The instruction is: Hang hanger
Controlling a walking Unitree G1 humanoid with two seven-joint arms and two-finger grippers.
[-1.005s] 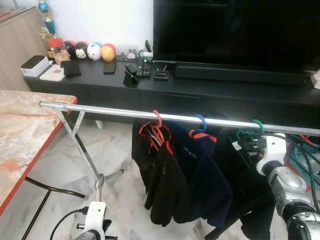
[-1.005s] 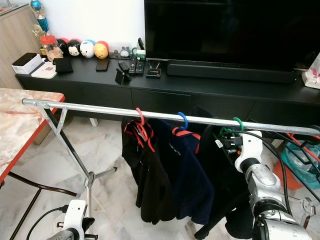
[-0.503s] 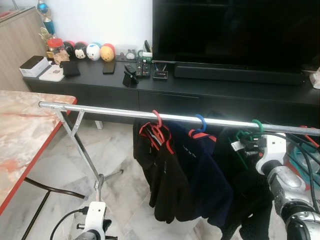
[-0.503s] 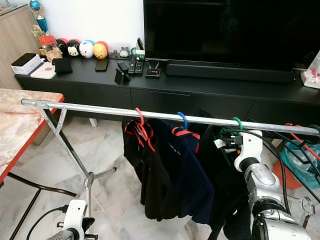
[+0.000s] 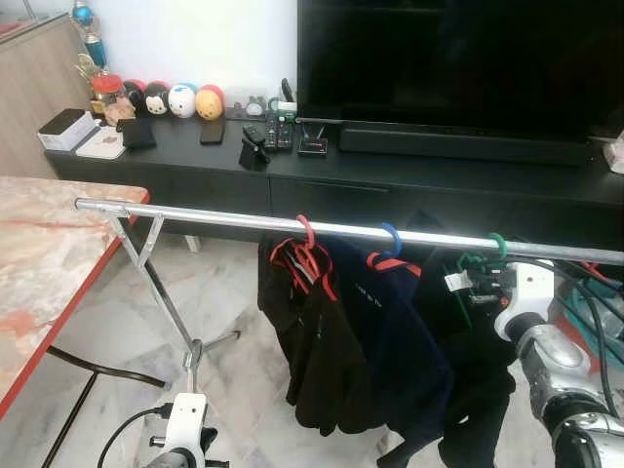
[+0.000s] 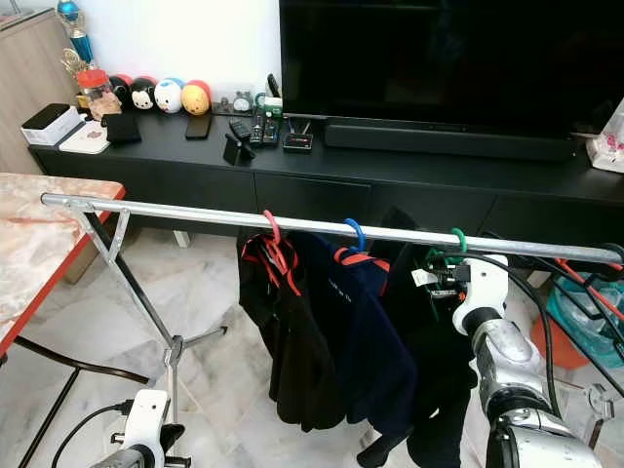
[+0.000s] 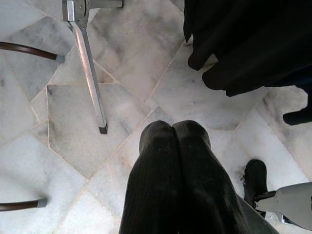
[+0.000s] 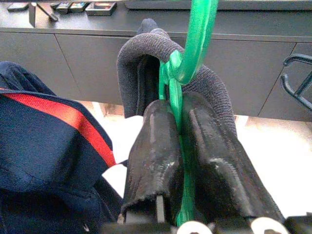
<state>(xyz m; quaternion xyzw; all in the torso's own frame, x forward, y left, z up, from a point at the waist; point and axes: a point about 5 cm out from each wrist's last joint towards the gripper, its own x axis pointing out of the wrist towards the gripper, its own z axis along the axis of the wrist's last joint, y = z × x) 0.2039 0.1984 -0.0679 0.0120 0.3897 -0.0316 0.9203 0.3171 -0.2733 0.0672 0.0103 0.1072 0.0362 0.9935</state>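
A green hanger [image 5: 498, 244] hooks over the silver rail [image 5: 224, 217] near its right end, carrying a black garment [image 5: 476, 366]. My right gripper [image 5: 476, 284] is just under the rail and shut on the hanger's green neck [image 8: 177, 102]; its black fingers [image 8: 151, 146] press on both sides, with the garment's knitted collar [image 8: 141, 53] behind. Left of it hang a dark blue garment on a blue hanger [image 5: 392, 237] and a black one on a red hanger [image 5: 307, 232]. My left gripper [image 7: 174, 139] hangs low over the marble floor, fingers shut together and holding nothing.
Behind the rail stands a black TV console [image 5: 409, 171] with a television [image 5: 458, 58], remotes and round toys [image 5: 182, 99]. A marble table with a red edge [image 5: 49, 263] is at the left. The rack's legs [image 7: 87, 63] spread over the floor. Cables and spare hangers [image 6: 585, 283] crowd the right.
My right gripper has shifted slightly left along the rail with the green hanger. The black garment under it has swung and now hangs lower and straighter. The left arm is unchanged.
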